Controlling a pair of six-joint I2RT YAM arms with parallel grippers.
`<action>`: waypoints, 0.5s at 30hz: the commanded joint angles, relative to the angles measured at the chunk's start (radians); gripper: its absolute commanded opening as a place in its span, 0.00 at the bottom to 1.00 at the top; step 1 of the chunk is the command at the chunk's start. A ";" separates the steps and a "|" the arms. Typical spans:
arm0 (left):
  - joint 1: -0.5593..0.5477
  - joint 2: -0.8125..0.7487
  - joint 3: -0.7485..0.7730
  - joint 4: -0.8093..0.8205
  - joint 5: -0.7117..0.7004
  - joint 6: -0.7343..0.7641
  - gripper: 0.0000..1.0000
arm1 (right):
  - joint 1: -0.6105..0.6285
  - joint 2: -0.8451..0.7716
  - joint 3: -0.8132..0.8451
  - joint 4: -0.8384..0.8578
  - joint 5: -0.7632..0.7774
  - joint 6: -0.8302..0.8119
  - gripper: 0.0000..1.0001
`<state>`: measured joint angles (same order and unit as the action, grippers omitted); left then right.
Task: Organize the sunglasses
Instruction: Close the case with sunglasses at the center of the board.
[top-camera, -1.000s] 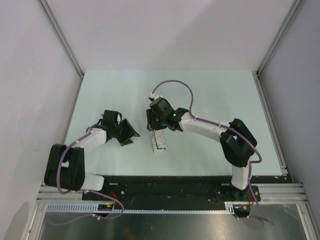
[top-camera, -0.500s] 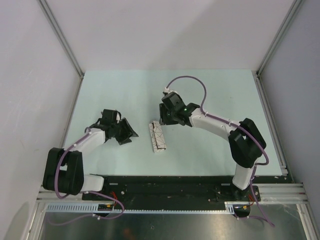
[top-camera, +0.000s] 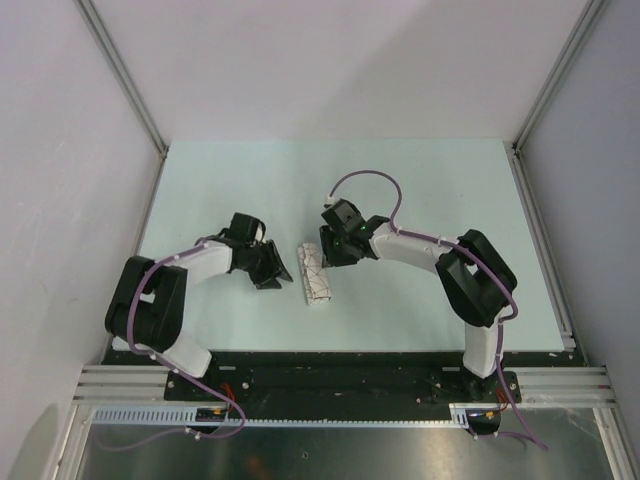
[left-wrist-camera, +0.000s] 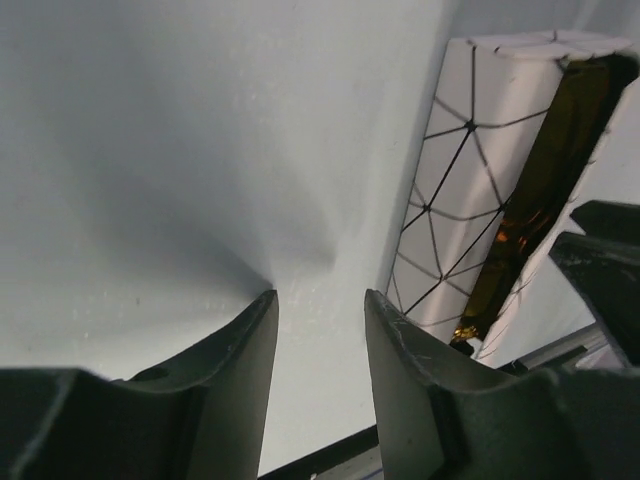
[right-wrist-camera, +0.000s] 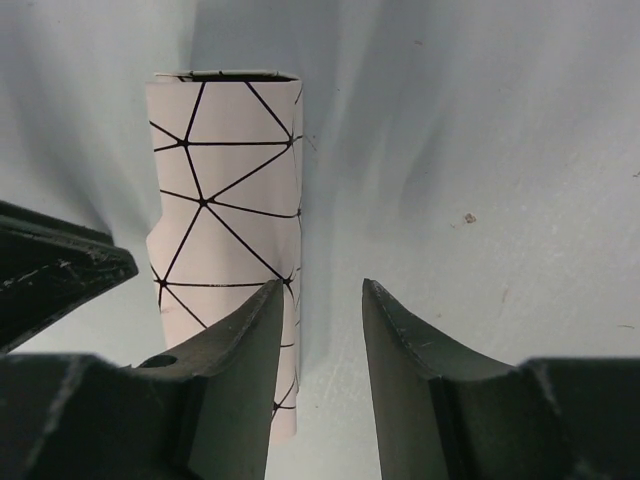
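Case (top-camera: 316, 275) sits in the middle of the table (top-camera: 430, 180), white with black triangle lines. On my left wrist cam I can see the sunglasses (left-wrist-camera: 530, 200) tucked inside it, just an amber strip showing through the slit along the case's 3 o'clock side in that view. Left gripper (top-camera: 275, 270) is at the case's 9 o'clock, jaws narrow, nothing but bare table between them. Right gripper (top-camera: 330, 255) is around 1 o'clock, just beside the far end, jaws narrow too and gripping nothing. One of its fingers (right-wrist-camera: 240, 360) overlaps the case edge on its own cam, and I can't tell if it's touching.
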<state>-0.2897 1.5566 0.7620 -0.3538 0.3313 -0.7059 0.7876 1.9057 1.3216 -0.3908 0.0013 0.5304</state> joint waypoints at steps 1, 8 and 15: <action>-0.020 0.039 0.063 0.022 0.028 0.019 0.46 | 0.010 0.018 -0.015 0.038 -0.056 -0.006 0.43; -0.045 0.102 0.094 0.029 0.049 0.023 0.46 | 0.015 0.026 -0.018 0.047 -0.084 -0.026 0.43; -0.052 0.114 0.103 0.029 0.052 0.023 0.45 | 0.024 0.001 -0.019 0.061 -0.090 -0.059 0.44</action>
<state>-0.3244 1.6493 0.8421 -0.3389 0.3779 -0.6991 0.7898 1.9114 1.3128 -0.3553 -0.0448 0.5007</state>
